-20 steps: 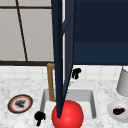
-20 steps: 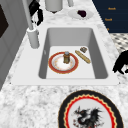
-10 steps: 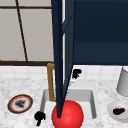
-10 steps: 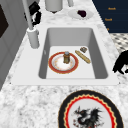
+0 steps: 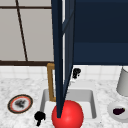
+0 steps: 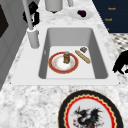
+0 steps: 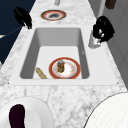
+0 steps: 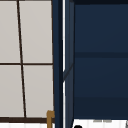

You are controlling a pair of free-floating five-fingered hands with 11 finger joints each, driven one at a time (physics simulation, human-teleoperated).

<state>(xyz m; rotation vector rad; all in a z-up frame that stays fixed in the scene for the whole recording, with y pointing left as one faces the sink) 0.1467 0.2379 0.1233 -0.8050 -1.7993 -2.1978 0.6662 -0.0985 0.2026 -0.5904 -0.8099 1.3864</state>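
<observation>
Where the faucet (image 6: 32,37) rose from the back rim of the sink (image 6: 100,58), the right robot hand (image 7: 103,28) hovered just beside its column. Whether this robot hand had hold of the faucet or merely stood against it could not be told. The left robot hand (image 6: 122,62) hung at the front edge of the sink, its fingers drooping loosely and holding nothing.

Hazards, as judged from this arrangement:
- A sideways move of the right robot hand could strike the faucet, because the two were so close.
- A rising move could meet the open cabinet door (image 5: 60,50), which hung directly over the sink and hid much of the basin from the front.
- A drop of the left robot hand into the basin could tip the small jar (image 6: 66,57), which stood upright and unsupported on the red-rimmed plate (image 6: 56,68).

Beside that plate on the sink floor lay a long brown stick (image 6: 83,56) with a small brown piece (image 6: 83,49) near its far end. On the table (image 6: 30,100), a decorated plate (image 6: 90,111) lay at the left of the sink. At the right were a bowl (image 5: 111,107) holding a dark lump and a grey pot (image 5: 123,82). A red ball (image 5: 68,115) showed at the front of the sink.
</observation>
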